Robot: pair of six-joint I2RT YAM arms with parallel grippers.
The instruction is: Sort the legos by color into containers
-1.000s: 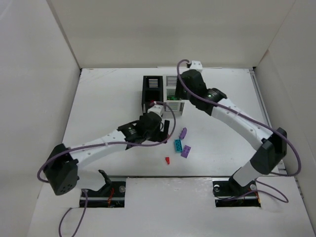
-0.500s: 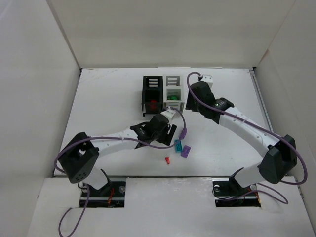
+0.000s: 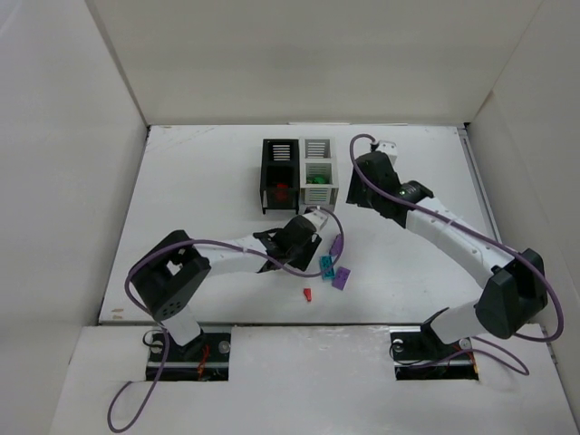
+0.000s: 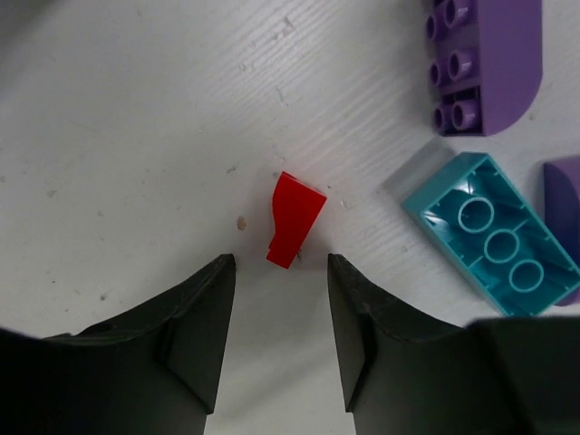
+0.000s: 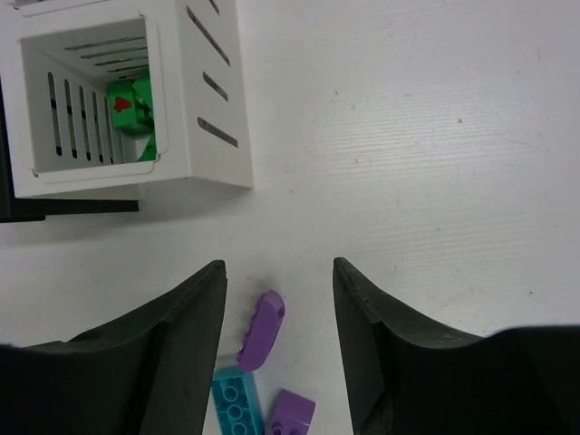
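Observation:
Loose legos lie on the table near the middle: a purple one (image 3: 336,246), a teal one (image 3: 326,265), another purple one (image 3: 342,277) and a small red one (image 3: 307,294). My left gripper (image 3: 310,243) hovers by them, open. In its wrist view the red lego (image 4: 295,220) lies just beyond the tips of my left gripper (image 4: 281,263), untouched, with the teal lego (image 4: 489,234) and a purple lego (image 4: 485,63) to the right. My right gripper (image 5: 279,267) is open and empty above a purple lego (image 5: 261,331). The white container (image 3: 317,172) holds green legos (image 5: 131,104); the black container (image 3: 279,172) stands beside it.
The two containers stand side by side at the back middle of the table. White walls enclose the table on the left, back and right. The arm bases and purple cables sit at the near edge.
My left gripper has moved right and nearer over the loose legos, and its jaws have narrowed. My right gripper has drawn back to the right, away from the white container.

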